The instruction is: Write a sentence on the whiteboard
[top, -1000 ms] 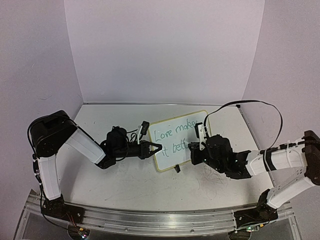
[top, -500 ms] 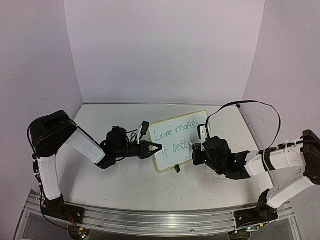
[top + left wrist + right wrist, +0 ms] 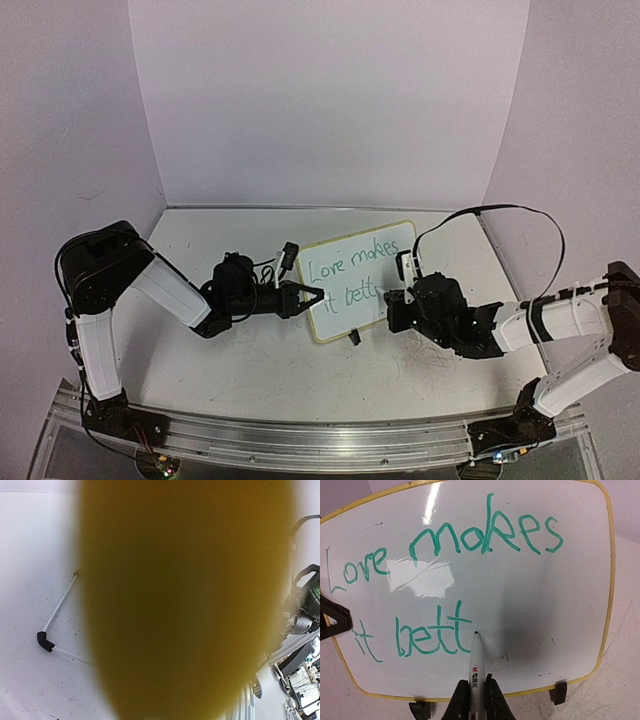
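The whiteboard (image 3: pixel 352 262) stands tilted at mid-table on black clip feet (image 3: pixel 558 692). It fills the right wrist view (image 3: pixel 535 580) and carries green writing, "Love makes" above "it bett". My left gripper (image 3: pixel 312 297) is shut on the board's left edge; one of its fingers (image 3: pixel 332 617) shows there. The left wrist view is mostly blocked by a yellow blur (image 3: pixel 185 600) close to the lens. My right gripper (image 3: pixel 476 682) is shut on a white marker (image 3: pixel 476 660). The marker's tip touches the board just right of the last "t". In the top view the right gripper (image 3: pixel 393 298) is at the board's lower right.
White walls close in the table at the back and both sides. A black cable (image 3: pixel 500 210) loops above the right arm. A thin white rod with a black elbow (image 3: pixel 46 641) lies on the table in the left wrist view. The metal rail (image 3: pixel 320 440) runs along the near edge.
My right gripper has shifted slightly along the second line of writing with the marker. The left arm and the board have not moved.
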